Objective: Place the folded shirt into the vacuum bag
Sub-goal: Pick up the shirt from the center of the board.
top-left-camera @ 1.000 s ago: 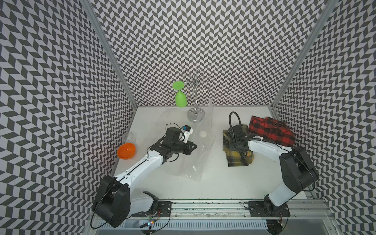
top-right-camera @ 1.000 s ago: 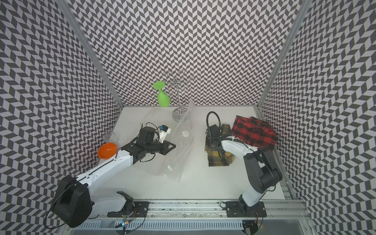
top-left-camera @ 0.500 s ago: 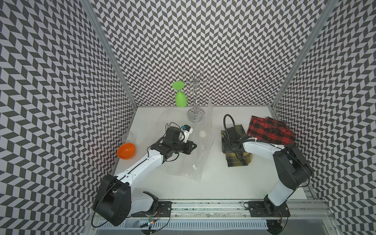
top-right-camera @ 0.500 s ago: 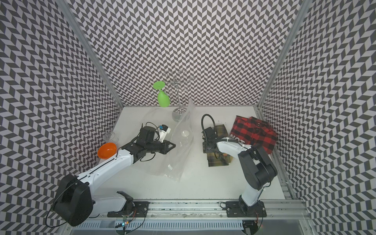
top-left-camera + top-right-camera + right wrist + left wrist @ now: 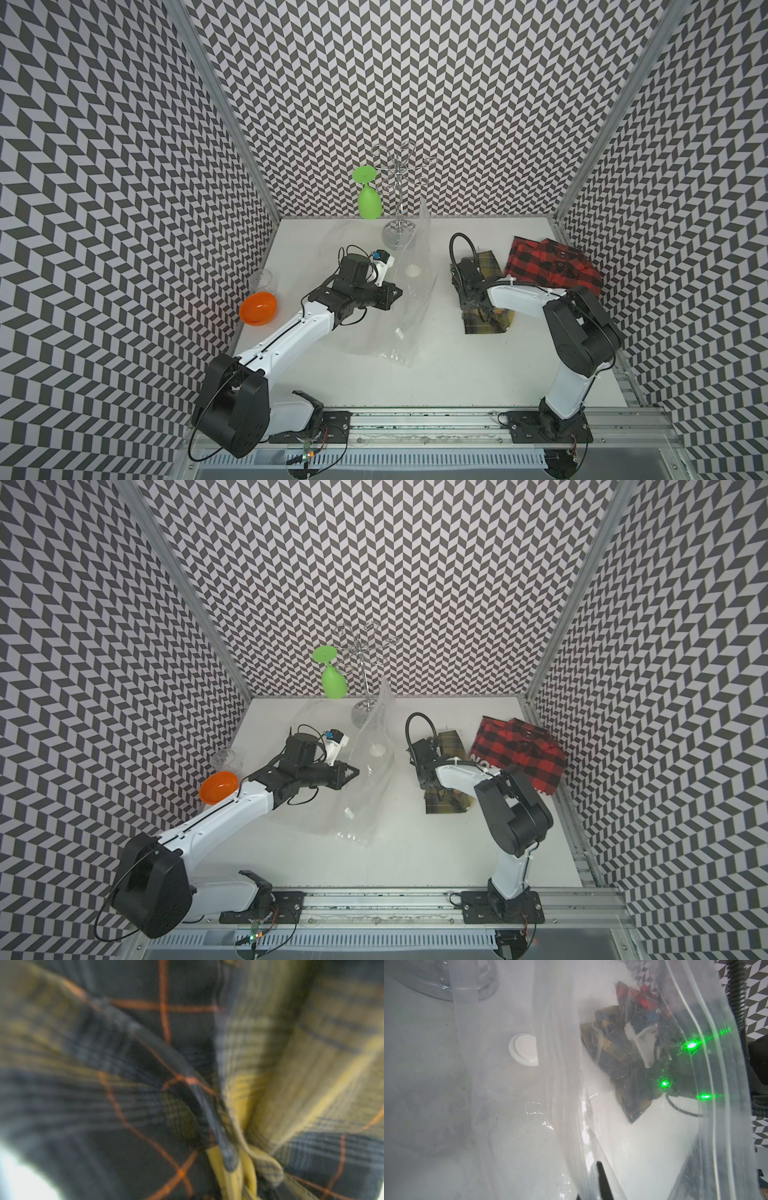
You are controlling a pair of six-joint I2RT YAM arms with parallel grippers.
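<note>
Right pincer [image 5: 471,302] slid across olive shirt [image 5: 491,326], maybe gripping; white table [image 5: 457,374], chevron walls [image 5: 415,104].

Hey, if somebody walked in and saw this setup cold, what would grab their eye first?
Probably the red checked shirt at the far right of the table, and the bright green glass hanging upside down from the wire rack at the back. Then the orange bowl at the left edge and the clear bag the left pincer holds up mid-table.

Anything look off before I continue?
The yellow plaid shirt is bunched under the right claw, its fold rumpled. The vacuum bag, held up by the left claw, stands right beside the glass rack; contact unclear.
</note>
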